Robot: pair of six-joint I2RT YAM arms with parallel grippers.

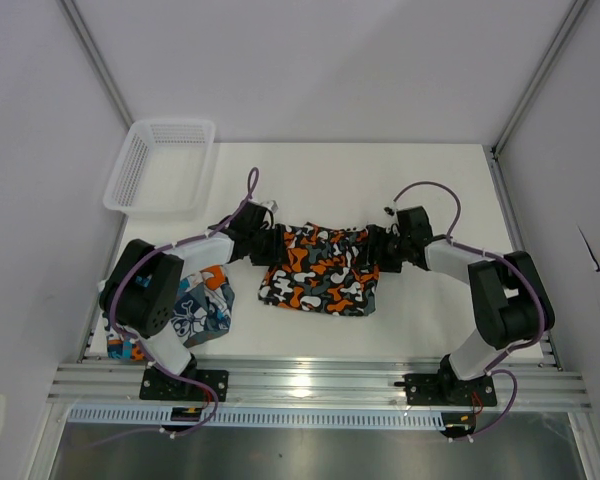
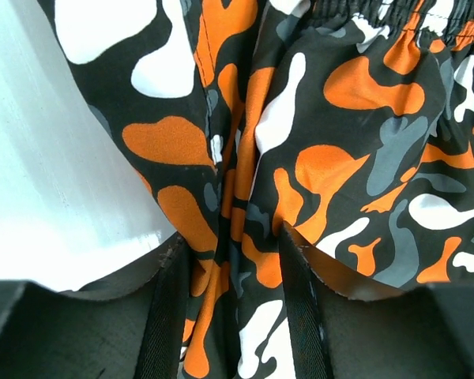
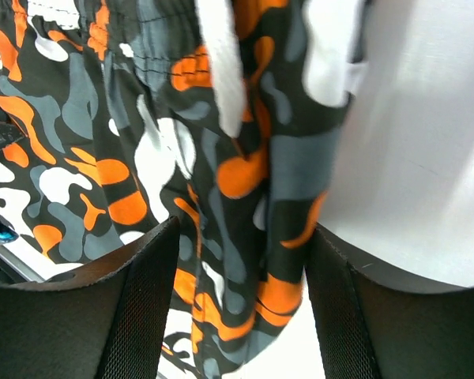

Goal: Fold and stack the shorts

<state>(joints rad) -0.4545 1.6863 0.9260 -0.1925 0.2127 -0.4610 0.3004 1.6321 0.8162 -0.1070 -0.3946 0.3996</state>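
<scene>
The camouflage shorts [image 1: 320, 268] lie in the middle of the table [image 1: 430, 320] in the top view, stretched between the two arms. The left gripper [image 1: 270, 243] is at their left upper corner and the right gripper [image 1: 372, 247] at the right upper corner. That placement probably serves to keep the waistband straight for a fold. The patchwork shorts [image 1: 202, 305] sit apart at the near left, partly under the left arm, where a stack could be built. A white basket [image 1: 160, 165] stands at the far left corner, out of the way.

In the left wrist view the fingers stand partly apart, with a bunched ridge of camouflage cloth filling the space between them. Whether they pinch it firmly I cannot tell. The elastic waistband runs along the top right, and bare table shows on the left.

In the right wrist view the fingers stand wider, and cloth runs loosely between them with a sliver of table showing beside it. A firm hold cannot be confirmed here either. A white drawstring crosses the cloth just above the fingers.
</scene>
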